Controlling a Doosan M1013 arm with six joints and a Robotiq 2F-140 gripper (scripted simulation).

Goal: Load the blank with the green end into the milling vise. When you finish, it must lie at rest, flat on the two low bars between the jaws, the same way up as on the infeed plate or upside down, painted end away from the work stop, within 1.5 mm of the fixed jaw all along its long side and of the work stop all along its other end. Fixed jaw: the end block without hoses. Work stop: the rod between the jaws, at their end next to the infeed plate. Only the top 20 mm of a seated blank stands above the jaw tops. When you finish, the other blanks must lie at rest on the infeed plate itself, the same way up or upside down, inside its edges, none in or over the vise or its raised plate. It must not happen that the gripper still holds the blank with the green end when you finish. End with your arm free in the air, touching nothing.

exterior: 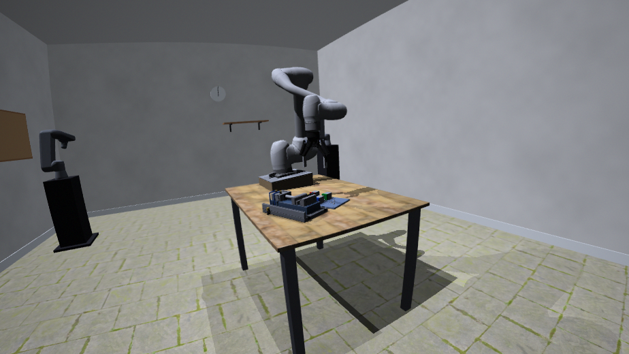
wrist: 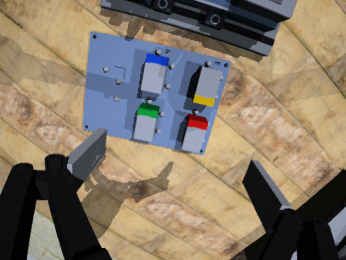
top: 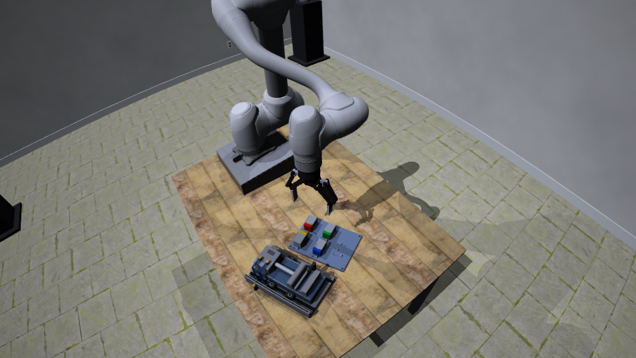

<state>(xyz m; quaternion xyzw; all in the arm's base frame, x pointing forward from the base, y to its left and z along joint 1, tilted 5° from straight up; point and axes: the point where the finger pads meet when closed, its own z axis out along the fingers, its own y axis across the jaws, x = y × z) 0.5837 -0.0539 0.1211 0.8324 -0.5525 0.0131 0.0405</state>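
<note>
My gripper (top: 311, 203) (exterior: 316, 162) (wrist: 178, 157) is open and empty, high above the table on the robot-base side of the infeed plate (top: 354, 242) (exterior: 337, 203) (wrist: 100, 110). The grey blank with the green end (top: 330, 230) (wrist: 146, 127) lies on that plate, its painted end toward the vise side. It is ahead of the fingers in the wrist view, not between them. The vise (exterior: 288, 214) (wrist: 240, 37) stands beside the plate. Its fixed jaw (top: 310, 284) is the end block away from the hoses. I cannot make out the work stop surely, and the low bars are hidden.
The blue-ended blank (top: 319, 246) (wrist: 153, 77), yellow-ended blank (top: 300, 240) (wrist: 207, 82) and red-ended blank (top: 310, 222) (wrist: 194, 135) lie near the green-ended one, among small pins. Blue hoses (top: 261, 267) rise at the vise's far end. The robot base block (top: 266, 171) stands behind.
</note>
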